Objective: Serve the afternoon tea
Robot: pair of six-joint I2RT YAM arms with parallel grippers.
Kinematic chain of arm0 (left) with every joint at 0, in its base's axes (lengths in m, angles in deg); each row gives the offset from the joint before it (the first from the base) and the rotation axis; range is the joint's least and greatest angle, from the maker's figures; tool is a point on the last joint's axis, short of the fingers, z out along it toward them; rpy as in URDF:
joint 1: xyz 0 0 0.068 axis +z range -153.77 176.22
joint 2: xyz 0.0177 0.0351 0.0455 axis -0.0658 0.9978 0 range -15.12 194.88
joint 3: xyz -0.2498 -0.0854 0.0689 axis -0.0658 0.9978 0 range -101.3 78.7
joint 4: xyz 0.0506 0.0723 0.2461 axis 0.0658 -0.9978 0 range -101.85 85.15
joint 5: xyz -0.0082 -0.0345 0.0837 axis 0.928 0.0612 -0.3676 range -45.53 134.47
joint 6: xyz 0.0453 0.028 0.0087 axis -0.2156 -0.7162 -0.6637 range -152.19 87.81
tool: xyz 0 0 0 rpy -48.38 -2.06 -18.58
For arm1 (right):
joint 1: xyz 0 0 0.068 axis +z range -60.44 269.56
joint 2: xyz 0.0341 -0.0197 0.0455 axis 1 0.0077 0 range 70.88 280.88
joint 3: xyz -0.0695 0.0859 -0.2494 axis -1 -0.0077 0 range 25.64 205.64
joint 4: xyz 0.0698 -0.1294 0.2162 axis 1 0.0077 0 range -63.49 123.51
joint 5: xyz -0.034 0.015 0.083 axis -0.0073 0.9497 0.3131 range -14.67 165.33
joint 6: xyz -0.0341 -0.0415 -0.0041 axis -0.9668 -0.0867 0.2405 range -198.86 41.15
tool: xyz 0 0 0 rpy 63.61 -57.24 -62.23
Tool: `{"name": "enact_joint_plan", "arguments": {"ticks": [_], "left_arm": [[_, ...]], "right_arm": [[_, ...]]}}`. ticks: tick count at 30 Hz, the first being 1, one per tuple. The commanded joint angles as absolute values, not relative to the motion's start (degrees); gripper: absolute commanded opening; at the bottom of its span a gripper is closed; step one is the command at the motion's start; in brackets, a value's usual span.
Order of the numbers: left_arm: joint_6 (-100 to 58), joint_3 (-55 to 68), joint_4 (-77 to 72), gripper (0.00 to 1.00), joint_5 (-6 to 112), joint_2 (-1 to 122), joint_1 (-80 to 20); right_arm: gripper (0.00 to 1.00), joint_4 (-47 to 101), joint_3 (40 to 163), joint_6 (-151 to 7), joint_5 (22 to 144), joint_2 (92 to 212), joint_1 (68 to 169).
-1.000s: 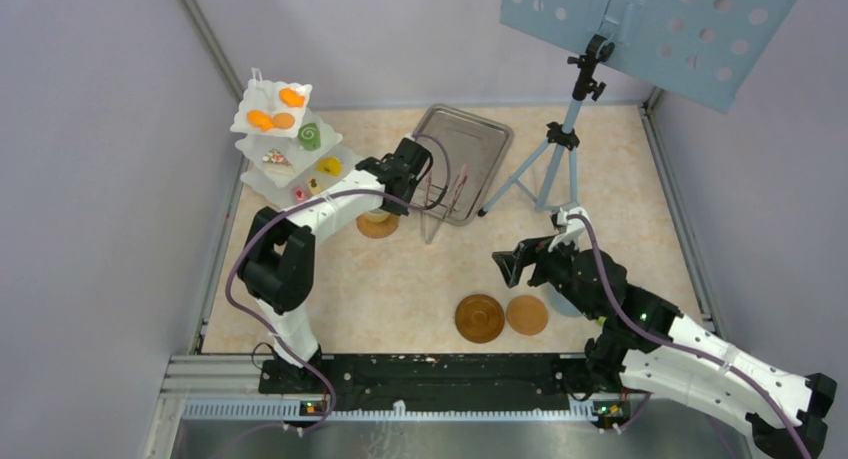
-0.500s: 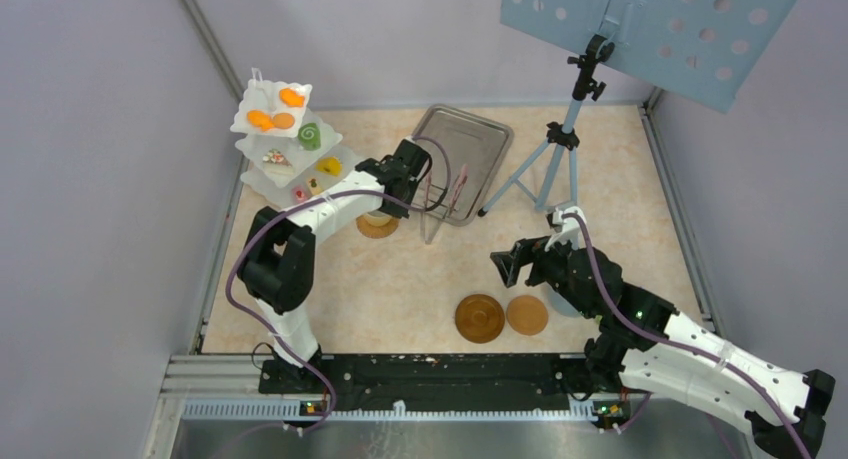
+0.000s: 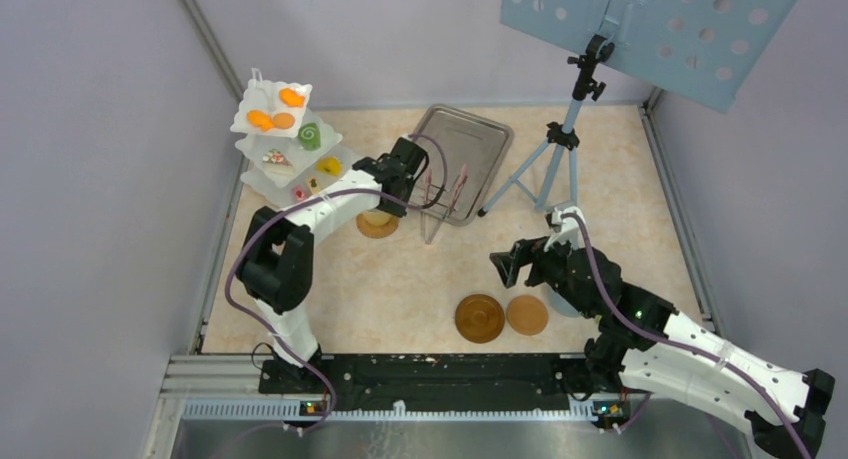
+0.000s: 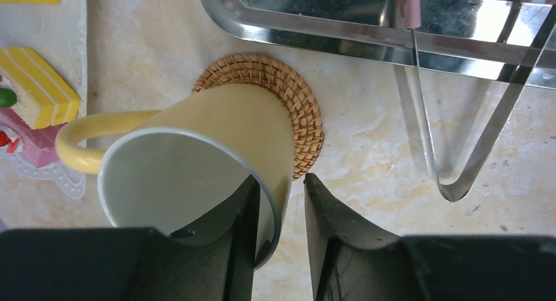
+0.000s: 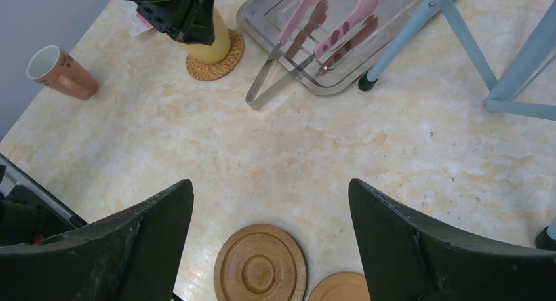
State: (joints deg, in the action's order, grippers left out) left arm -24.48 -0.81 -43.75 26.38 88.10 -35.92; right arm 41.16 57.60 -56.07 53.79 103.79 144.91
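Note:
A yellow cup [image 4: 197,150] stands on a woven brown coaster [image 4: 301,111] beside the white three-tier stand [image 3: 290,144], which carries the toy pastries. My left gripper [image 4: 278,189] straddles the cup's rim, one finger inside and one outside. A small gap shows between the outer finger and the cup wall. My right gripper [image 5: 271,189] is wide open and empty, hovering over two wooden coasters [image 5: 261,265] near the front. A pinkish-brown cup [image 5: 62,71] stands on the table at the left. The yellow cup also shows in the right wrist view [image 5: 216,48].
A metal tray [image 3: 480,139] with pink tongs [image 5: 328,19] lies just right of the yellow cup. Metal tongs [image 4: 459,150] hang over its near rim. A blue tripod [image 3: 560,149] stands right of the tray. Walls enclose the table.

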Motion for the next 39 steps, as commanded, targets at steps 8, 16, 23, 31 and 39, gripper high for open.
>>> {"name": "enact_joint_plan", "arguments": {"ticks": [8, 16, 23, 31, 39], "left_arm": [[-24.3, -1.1, -42.5, 0.53, 26.1, 79.8, -35.7], [-25.7, 3.7, -39.2, 0.75, 26.9, 69.2, -35.7], [-27.4, 8.0, -34.7, 0.84, 29.8, 59.9, -35.8], [-29.1, 9.8, -32.5, 0.89, 33.8, 54.4, -35.8], [-29.1, 12.6, -29.4, 0.89, 32.8, 49.5, -35.9]], "right_arm": [[0.87, 47.6, 64.3, -52.6, 53.7, 108.1, 144.7], [0.86, 57.7, 66.2, -46.9, 57.7, 116.5, 144.8], [0.79, 49.8, 60.3, -38.7, 64.7, 127.0, 151.5], [0.72, 45.5, 62.6, -34.2, 60.0, 144.7, 160.3], [0.65, 26.2, 62.3, -34.8, 61.4, 155.2, 160.3]]}}
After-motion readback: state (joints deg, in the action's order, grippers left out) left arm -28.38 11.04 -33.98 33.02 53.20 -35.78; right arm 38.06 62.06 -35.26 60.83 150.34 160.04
